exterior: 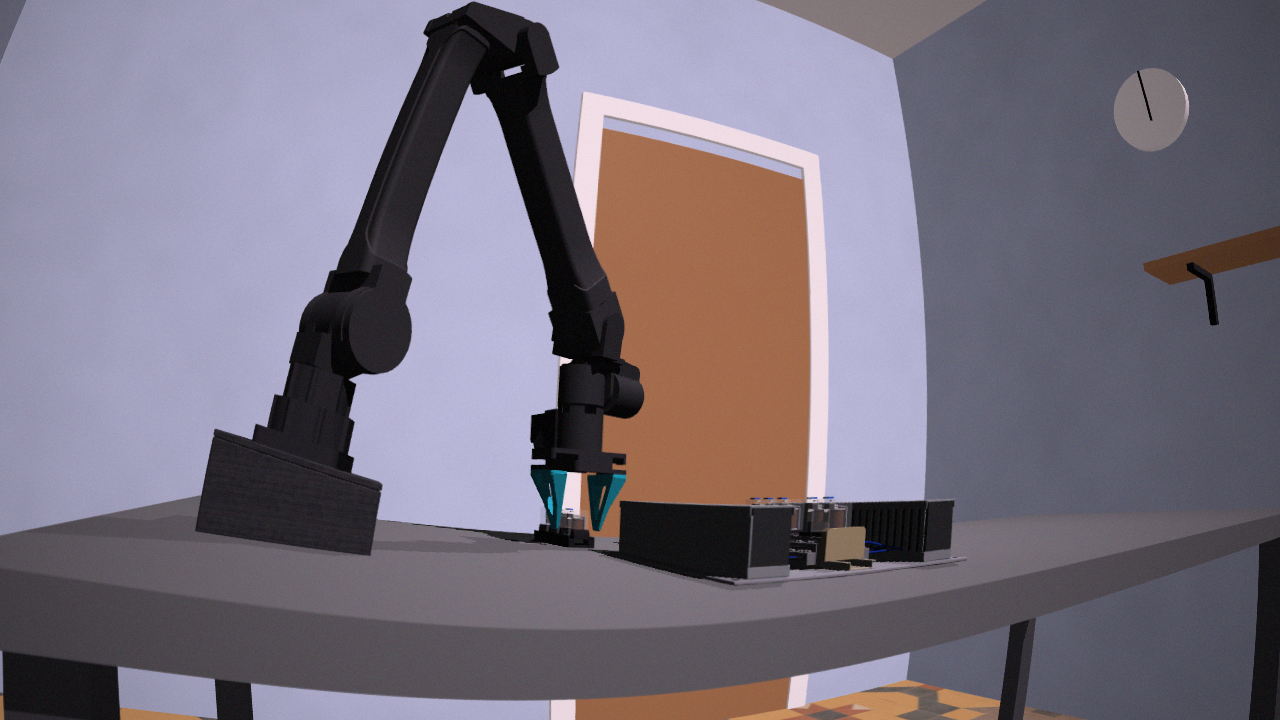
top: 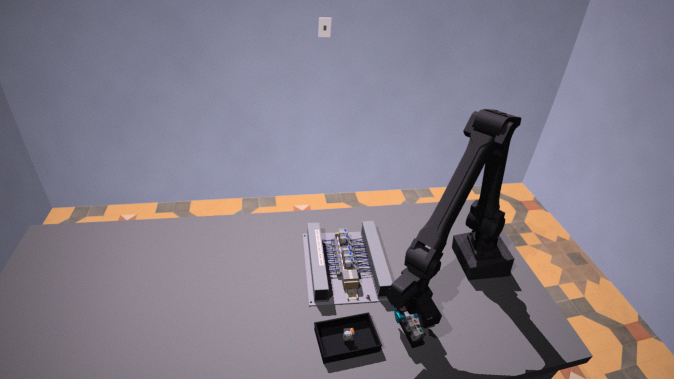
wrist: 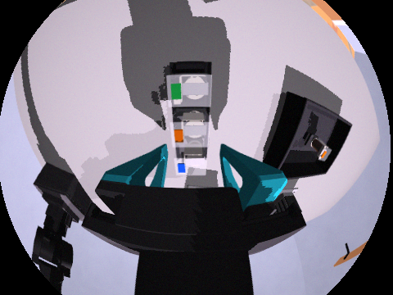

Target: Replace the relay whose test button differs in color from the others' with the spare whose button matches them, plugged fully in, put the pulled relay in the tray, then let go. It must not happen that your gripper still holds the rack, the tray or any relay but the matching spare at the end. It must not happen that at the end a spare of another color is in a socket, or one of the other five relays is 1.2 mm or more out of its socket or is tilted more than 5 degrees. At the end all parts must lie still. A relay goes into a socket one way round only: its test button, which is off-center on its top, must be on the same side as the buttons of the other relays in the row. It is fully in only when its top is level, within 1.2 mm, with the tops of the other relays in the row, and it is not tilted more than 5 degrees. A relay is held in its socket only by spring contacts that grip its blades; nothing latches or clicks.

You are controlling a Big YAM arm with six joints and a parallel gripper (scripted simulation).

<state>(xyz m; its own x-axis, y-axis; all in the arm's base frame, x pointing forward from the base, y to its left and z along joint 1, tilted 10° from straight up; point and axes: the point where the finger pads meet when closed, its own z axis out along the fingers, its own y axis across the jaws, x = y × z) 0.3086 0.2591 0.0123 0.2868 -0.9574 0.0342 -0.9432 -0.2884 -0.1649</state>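
My gripper is open and empty, pointing down over the spare holder. The blue-button spare stands in the holder, low between the two fingers in the wrist view. The orange-button spare and the green-button spare stand in line beyond it. A relay with an orange button lies in the black tray. The row in the panel shows several blue-button relays, with a gap between them. Seating depth cannot be judged.
Two tall grey wire ducts flank the relay row on the panel, with blue wires between. A tan block stands at the row's near end. The tray is between the holder and the table's left part in the top view.
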